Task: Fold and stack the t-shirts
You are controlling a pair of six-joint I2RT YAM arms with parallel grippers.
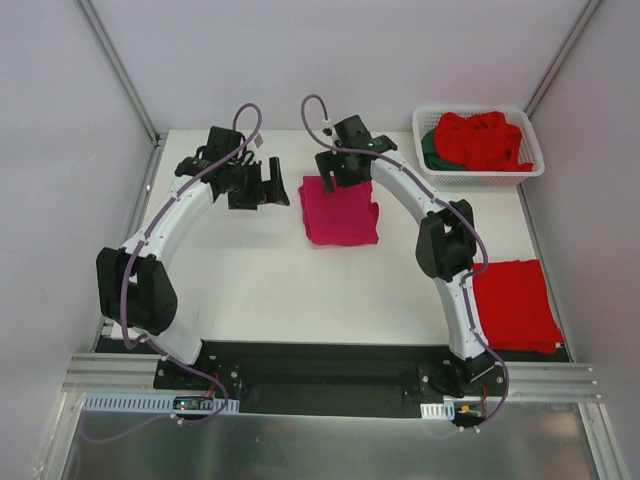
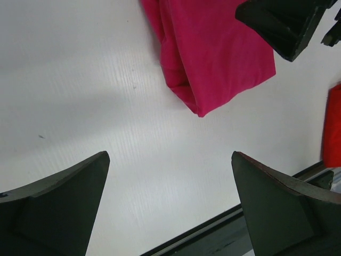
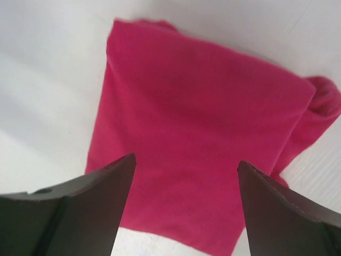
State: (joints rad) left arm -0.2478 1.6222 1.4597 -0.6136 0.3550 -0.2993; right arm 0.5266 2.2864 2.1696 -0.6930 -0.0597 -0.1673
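Observation:
A magenta-pink t-shirt [image 1: 340,211] [image 2: 213,50] [image 3: 202,133] lies folded into a square on the white table, back centre. My right gripper [image 1: 333,170] [image 3: 186,162] hovers over its far edge, open, nothing between its fingers. To the left of the shirt my left gripper [image 1: 270,186] [image 2: 170,154] is open above bare table, holding nothing. A folded red t-shirt [image 1: 514,303] [image 2: 333,128] lies at the table's front right. More t-shirts, red [image 1: 482,138] and dark green [image 1: 431,150], sit bunched in the basket.
The white slotted basket [image 1: 530,172] stands at the back right corner. White walls enclose the table on three sides. A black rail [image 1: 320,360] runs along the near edge between the arm bases.

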